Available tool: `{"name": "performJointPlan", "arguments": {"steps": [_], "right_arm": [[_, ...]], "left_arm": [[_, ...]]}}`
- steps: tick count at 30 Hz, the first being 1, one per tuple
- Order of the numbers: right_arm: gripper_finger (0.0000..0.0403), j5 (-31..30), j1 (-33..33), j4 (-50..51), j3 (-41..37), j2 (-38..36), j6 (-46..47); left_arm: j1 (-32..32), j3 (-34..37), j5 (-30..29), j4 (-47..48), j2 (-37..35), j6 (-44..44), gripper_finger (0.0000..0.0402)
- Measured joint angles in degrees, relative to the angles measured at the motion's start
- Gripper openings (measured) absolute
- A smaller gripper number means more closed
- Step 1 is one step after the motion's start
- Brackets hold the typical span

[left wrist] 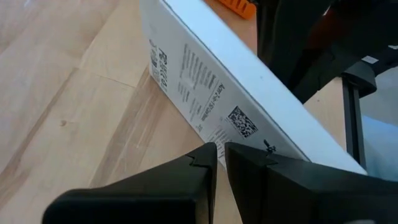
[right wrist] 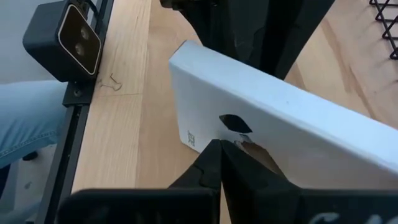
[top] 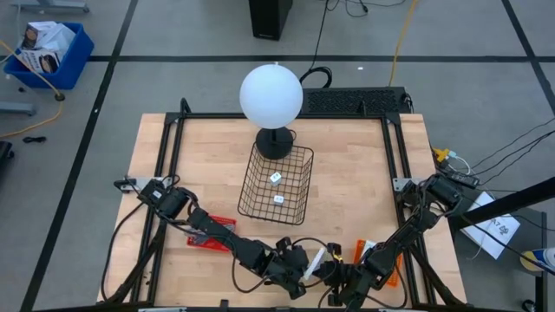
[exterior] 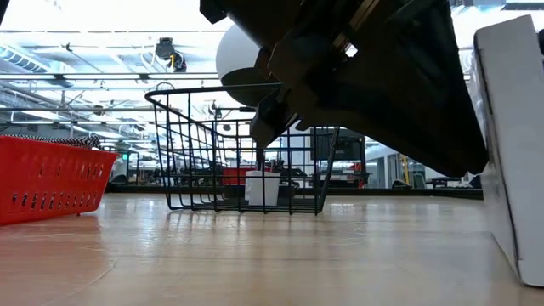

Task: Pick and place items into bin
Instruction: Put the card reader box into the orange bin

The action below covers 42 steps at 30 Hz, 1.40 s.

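Showing a QR code, the white packet (left wrist: 224,93) carries print seemingly unreadable.

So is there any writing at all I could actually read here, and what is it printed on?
None can be read.
White packet, left wrist view: black print lines and a square code, too small to read.
Same packet, right wrist view: a tiny mark, unreadable.
Blue bin on the floor: printed bag inside, too small.

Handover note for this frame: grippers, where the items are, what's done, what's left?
Left gripper: nearly shut, at the printed side of the white packet standing on edge at the table's near edge.
Right gripper: at the packet's other side, its fingers shut.
Done: two white blocks in the wire bin.
Left: packet into the bin; a red basket and an orange item also on the table.
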<state>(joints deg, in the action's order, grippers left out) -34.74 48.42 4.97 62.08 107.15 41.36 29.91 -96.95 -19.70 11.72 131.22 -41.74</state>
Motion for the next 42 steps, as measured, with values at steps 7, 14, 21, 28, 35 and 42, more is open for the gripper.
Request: {"name": "performJointPlan", "arguments": {"steps": [7, 14, 21, 28, 35, 42], "right_arm": [[0.0, 1.3, 0.0, 0.0, 0.0, 0.0, -0.2], [0.0, 2.0, 0.0, 0.0, 0.0, 0.0, -0.2], [0.0004, 4.9, 0.0, -0.2, 0.0, 0.0, 0.0], [0.0044, 4.8, 0.0, -0.2, 0.0, 0.0, -0.1], [0.0086, 4.9, 0.1, -0.2, 0.0, 0.0, -0.1], [0.0106, 5.0, 0.7, -0.3, 0.0, 0.0, -0.1]], "left_arm": [[0.0, 0.0, 0.0, -0.1, 0.0, 0.0, 0.0042], [0.0, 0.0, 0.0, -0.1, 0.0, 0.0, 0.0042], [0.0, 0.0, -0.1, -0.1, 0.0, 0.0, 0.0042], [0.0, 0.0, -0.1, 0.0, 0.0, -0.1, 0.0042], [0.0, 0.0, -0.5, 0.1, 0.0, 0.0, 0.0042], [0.0, 0.0, -0.5, 0.2, 0.1, 0.8, 0.0042]]}}
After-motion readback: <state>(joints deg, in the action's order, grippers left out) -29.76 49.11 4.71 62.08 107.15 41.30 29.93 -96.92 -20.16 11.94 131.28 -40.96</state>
